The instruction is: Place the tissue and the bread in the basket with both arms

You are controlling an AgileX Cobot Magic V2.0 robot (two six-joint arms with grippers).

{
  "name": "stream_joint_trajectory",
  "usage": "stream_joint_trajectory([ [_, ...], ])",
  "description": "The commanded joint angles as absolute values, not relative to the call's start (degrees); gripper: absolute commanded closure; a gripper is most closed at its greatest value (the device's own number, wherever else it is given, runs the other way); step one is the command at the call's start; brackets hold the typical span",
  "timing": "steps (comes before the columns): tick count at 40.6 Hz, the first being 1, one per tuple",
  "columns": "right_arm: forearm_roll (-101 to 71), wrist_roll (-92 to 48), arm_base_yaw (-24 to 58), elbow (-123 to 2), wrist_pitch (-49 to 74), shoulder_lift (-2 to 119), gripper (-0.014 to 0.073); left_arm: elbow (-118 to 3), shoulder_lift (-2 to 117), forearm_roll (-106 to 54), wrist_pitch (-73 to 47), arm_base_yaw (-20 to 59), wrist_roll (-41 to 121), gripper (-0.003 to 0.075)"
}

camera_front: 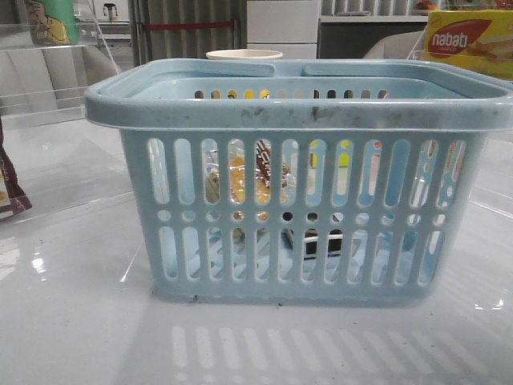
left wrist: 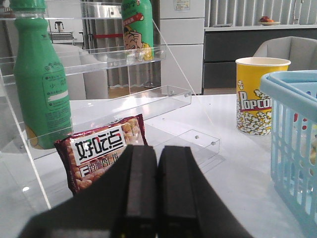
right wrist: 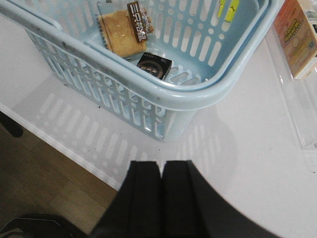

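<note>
both hands, left hand (left wrist: 157,198) and right hand (right wrist: 161,198), closed and empty, outside basket (right wrist: 198,96); bread (right wrist: 121,32) and tissue (right wrist: 154,65) lie inside, upper centre of frame. task appears complete.

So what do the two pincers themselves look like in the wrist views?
Both look alike: the left pincer and the right pincer each show two flat, matte black, rectangular fingers with squared tips on a wider black base. No cables, labels or markings are visible on either.
</note>
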State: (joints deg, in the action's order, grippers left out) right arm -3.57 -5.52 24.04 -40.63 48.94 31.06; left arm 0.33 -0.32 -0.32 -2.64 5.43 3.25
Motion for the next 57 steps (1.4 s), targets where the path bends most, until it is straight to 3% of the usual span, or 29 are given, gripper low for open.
stream_joint_trajectory([
  [1, -3.96, -6.02, 23.9, -42.14, 45.14, 31.28, 0.0536, 0.76, -1.26, -0.94, 2.64, 5.85, 2.75, 0.0628],
  [19, -3.88, -6.02, 22.91, -40.45, 44.47, 29.12, 0.0536, 0.76, -1.26, -0.94, 2.64, 5.85, 2.75, 0.0628],
  [36, -3.93, -6.02, 3.77, -14.86, 13.6, 8.47, 0.0536, 0.76, -1.26, -0.94, 2.64, 5.85, 2.75, 0.0628],
  [49, -3.93, -6.02, 0.25, 1.39, -0.47, -1.38, 0.0536, 0.76, -1.26, -0.94, 2.64, 5.85, 2.75, 0.0628],
  [57, -3.93, -6.02, 0.14, 1.36, 0.39, -1.74, 0.0536, 0.76, -1.26, -0.94, 2.52, 5.85, 2.75, 0.0628],
])
